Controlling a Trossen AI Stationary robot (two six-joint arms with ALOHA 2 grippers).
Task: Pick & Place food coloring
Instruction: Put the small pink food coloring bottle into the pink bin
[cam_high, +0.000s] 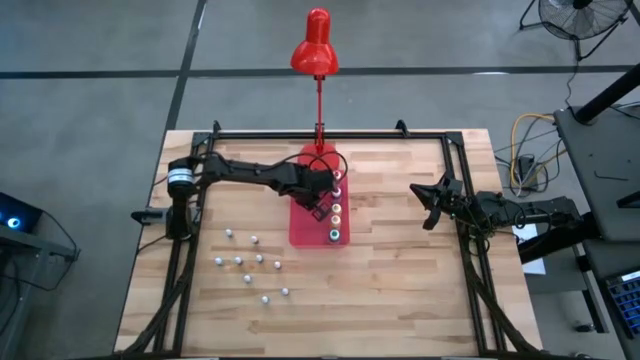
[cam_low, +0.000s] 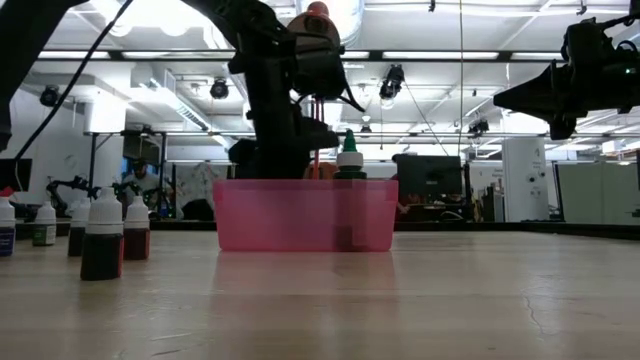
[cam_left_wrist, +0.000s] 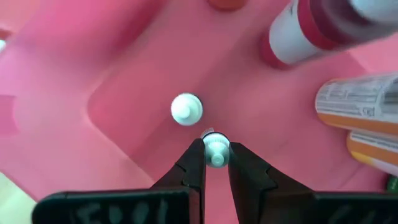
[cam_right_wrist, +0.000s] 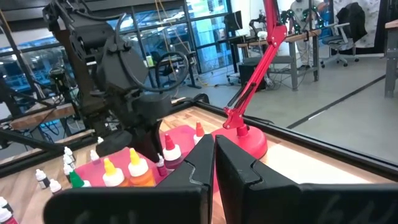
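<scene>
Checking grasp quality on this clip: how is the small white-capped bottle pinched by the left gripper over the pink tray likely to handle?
The small white-capped bottle, pinched at its cap by the left gripper, looks light and probably rigid. The ribbed cap should help against slipping, though so narrow a hold might let it swing. Set down in the pink translucent tray, its slim upright shape could tip easily.

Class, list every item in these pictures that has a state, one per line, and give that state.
Left hand: shut on a small white-capped bottle, over the red tray.
Right hand: shut, empty, raised at the table's right side.
Bigger bottles: upright in the tray.
Loose small bottles: upright on the table.
</scene>
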